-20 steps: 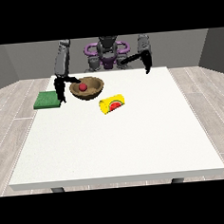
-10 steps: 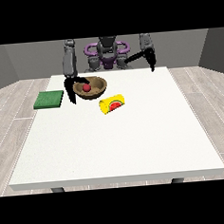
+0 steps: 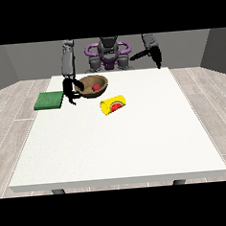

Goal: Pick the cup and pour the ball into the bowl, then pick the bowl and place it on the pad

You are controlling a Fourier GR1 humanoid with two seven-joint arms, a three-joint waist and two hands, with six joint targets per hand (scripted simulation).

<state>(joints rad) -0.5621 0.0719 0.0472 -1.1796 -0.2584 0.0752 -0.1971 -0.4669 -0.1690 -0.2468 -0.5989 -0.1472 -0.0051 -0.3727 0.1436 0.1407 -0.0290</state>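
- The white bench (image 3: 117,138) fills most of the view; the robot (image 3: 108,53) stands small at its far edge, at twelve o'clock.
- The brown bowl (image 3: 90,82) sits in the far part of the bench, towards eleven o'clock from the bench's middle.
- A red ball (image 3: 97,87) lies inside the bowl, against its wall at the three o'clock side.
- The yellow cup (image 3: 113,104) lies on its side on the bench, near the bowl at about five o'clock from it and apart from it; a red and green watermelon slice is printed on the curved side that faces the camera.
- The green pad (image 3: 49,100) lies flat at the bench's nine o'clock edge, at about eight o'clock from the bowl, with a gap of bare bench between them.
- The hand at the view's left (image 3: 70,92) is at the bowl's nine o'clock rim, between the bowl and the pad. Its fingers look curled round that rim, gripping the bowl.
- The hand at the view's right (image 3: 156,56) hangs over the bench's far edge at about one o'clock, well apart from the cup and the bowl. It holds nothing; I cannot tell how its fingers lie.
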